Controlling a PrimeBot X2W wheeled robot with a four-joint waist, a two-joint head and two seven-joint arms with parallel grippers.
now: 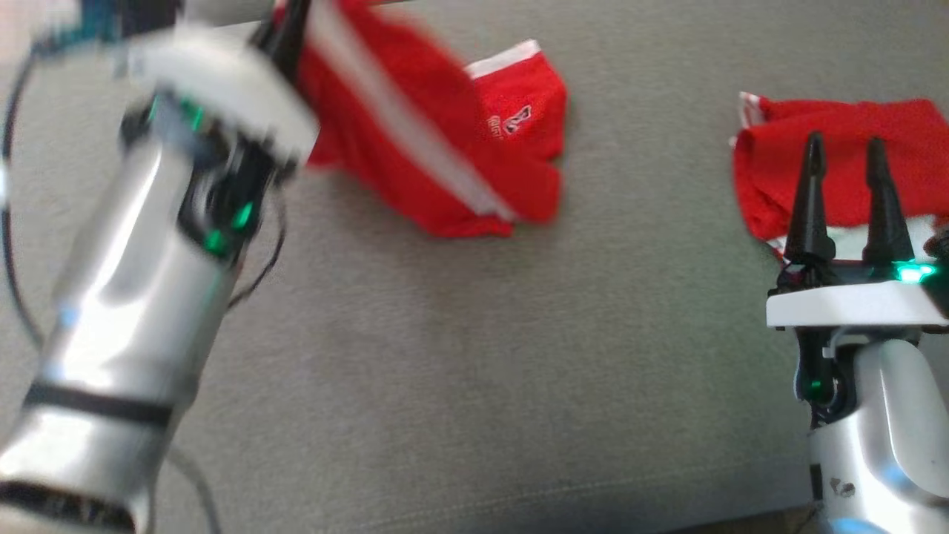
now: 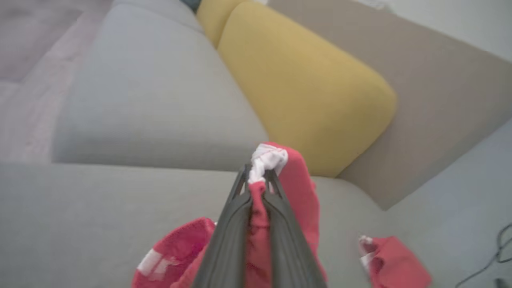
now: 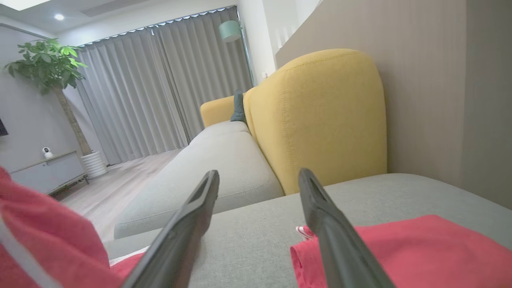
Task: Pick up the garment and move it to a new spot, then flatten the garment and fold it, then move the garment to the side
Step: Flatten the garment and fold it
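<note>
Head view places the red garment [image 1: 445, 156] far left, partly lifted off the grey sofa seat [image 1: 474, 371], hem pinched in the left gripper [image 2: 259, 173], right gripper [image 1: 845, 141] spread; relocation step judged in hand, next requiring a clear set-down spot.

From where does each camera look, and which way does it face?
Head view: from the robot's head, down onto the grey sofa seat; shows the left forearm and the open right claw.
Left wrist view: from the left wrist, along the shut left claw, which grips the striped red garment, toward the yellow cushion.
Right wrist view: from the right wrist, low across the seat, along the open right claw, toward the curtains.
Shared: both wrist views show the yellow cushion.
</note>
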